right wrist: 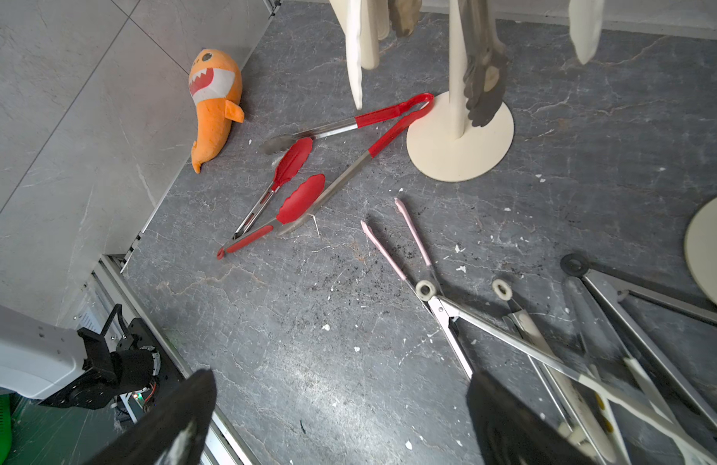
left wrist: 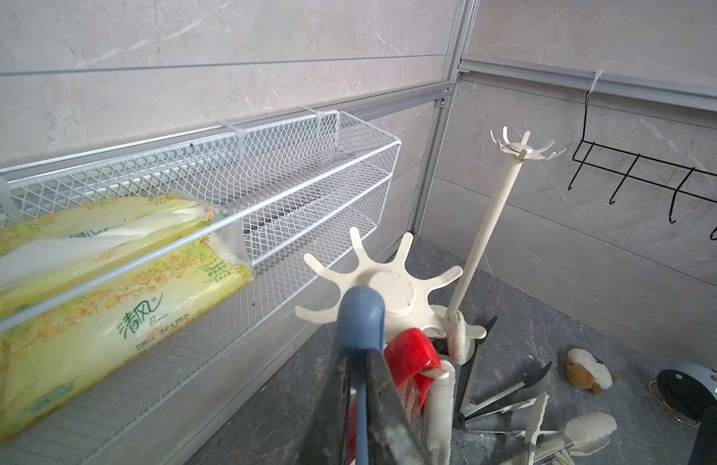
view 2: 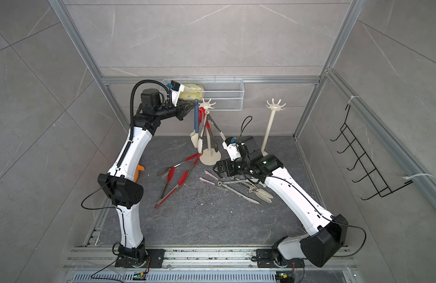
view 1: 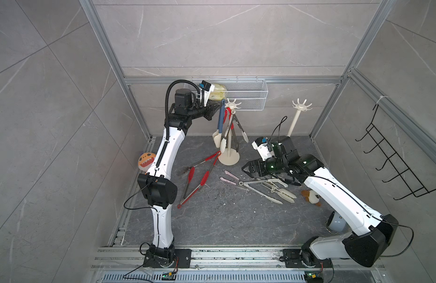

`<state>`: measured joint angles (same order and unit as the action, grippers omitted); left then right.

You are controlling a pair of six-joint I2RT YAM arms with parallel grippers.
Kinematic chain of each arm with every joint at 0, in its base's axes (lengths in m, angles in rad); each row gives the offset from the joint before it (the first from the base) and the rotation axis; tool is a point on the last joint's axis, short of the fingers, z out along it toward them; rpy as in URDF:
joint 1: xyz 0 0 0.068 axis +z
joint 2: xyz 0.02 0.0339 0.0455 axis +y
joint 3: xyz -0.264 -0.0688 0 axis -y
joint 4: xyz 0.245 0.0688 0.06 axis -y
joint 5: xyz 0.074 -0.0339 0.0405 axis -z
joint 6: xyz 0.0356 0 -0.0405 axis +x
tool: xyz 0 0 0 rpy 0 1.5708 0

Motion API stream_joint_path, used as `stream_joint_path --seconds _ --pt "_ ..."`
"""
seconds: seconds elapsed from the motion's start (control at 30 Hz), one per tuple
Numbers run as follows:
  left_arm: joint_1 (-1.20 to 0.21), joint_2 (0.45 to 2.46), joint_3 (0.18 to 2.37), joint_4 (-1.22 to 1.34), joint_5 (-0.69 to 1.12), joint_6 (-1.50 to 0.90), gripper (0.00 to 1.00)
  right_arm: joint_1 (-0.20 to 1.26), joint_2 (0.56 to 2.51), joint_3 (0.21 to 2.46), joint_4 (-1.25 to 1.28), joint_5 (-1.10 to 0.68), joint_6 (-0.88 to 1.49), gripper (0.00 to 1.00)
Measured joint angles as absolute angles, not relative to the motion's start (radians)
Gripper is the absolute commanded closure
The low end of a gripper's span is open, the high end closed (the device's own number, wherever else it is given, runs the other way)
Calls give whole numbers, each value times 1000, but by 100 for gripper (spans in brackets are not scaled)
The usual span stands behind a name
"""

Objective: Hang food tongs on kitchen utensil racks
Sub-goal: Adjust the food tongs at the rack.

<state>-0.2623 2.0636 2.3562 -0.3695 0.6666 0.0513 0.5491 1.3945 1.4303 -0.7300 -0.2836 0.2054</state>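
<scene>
Left pincer (view 1: pixel 219 105): was clamped shut on the blue tongs (view 1: pixel 221 120) near their top; they hung straight down.
Rack (view 1: pixel 234 105): prong crown stood just beside that pincer, other tongs (view 1: pixel 239 127) hung on it.
Right pincer (right wrist: pixel 340 377): stood spread wide, empty, near steel tongs (right wrist: pixel 510 340) lying on the floor (view 1: pixel 224 220) below.
Handling: likely light, stiff, springy, slippery; best gripped near the hinge.
Surroundings: dark stone floor, grey tiled walls (view 1: pixel 212 36).

The left gripper (view 2: pixel 192 105) pinches the top end of the blue-handled tongs (view 2: pixel 195 120), just beside the prong crown of the loaded utensil rack (view 2: pixel 206 105), where more tongs hang. The other utensil rack (view 2: pixel 268 129) stands behind the right gripper (view 2: pixel 215 169), which hangs well above the tabletop (view 2: pixel 212 220) near the pink tongs (view 2: pixel 208 177). Two red tongs (view 2: pixel 182 178) lie crossed on the tabletop.
</scene>
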Motion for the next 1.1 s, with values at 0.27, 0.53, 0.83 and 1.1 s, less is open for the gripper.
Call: stream_joint_path --seconds 0.27,0.53,0.83,1.1 --pt "-265 2068 2358 -372 667 51 88 549 1394 1430 -730 -284 205 0" --pt "-271 2074 2379 -381 664 53 84 549 1392 1428 -729 -284 206 0" --pt "-258 2029 2304 -353 638 52 50 549 1381 1410 -729 -276 209 0" --pt "-235 1847 2072 -276 581 32 31 549 1382 1402 -730 -256 213 0"
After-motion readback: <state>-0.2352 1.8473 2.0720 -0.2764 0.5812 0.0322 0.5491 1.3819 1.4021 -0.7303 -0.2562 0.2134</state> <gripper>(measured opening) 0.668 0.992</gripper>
